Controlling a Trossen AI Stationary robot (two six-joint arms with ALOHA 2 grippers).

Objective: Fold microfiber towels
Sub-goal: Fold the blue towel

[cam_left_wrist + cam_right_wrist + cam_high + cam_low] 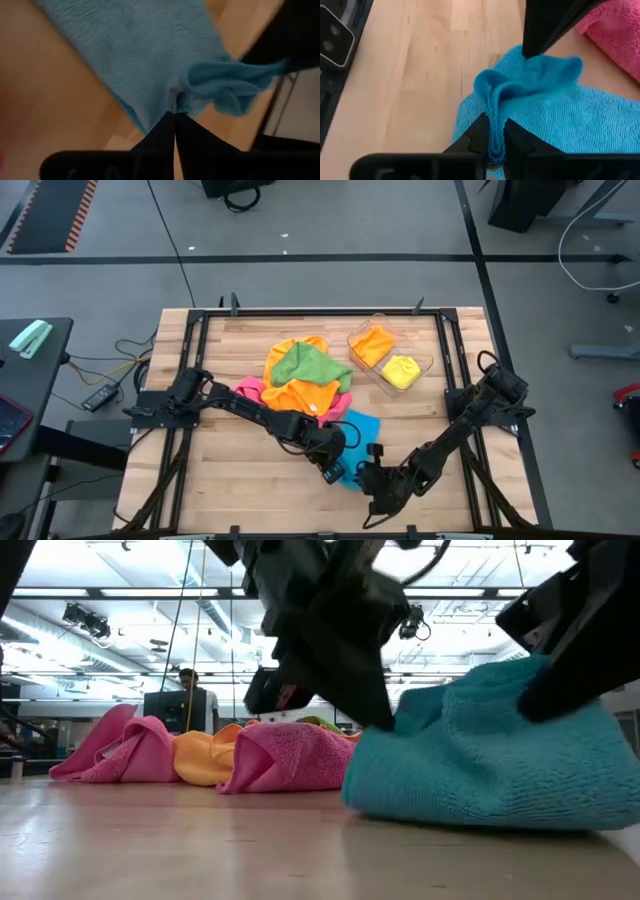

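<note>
My left gripper has its jaws pressed together on an edge of the blue towel, which lies on the wooden table near its front edge. My right gripper pinches a raised fold of the same towel just beside it. Pink, orange and green towels lie heaped behind.

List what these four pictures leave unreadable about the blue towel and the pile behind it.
- Blue microfiber towel, high view: its near edge is covered by the left hand and right hand.
- Same towel, low view: its right end is cut off by the picture edge, its top hidden by dark arms.
- Pile of pink, orange and green towels: how many cloths lie underneath is hidden.
- Clear plastic tray: absent from the low view.
</note>
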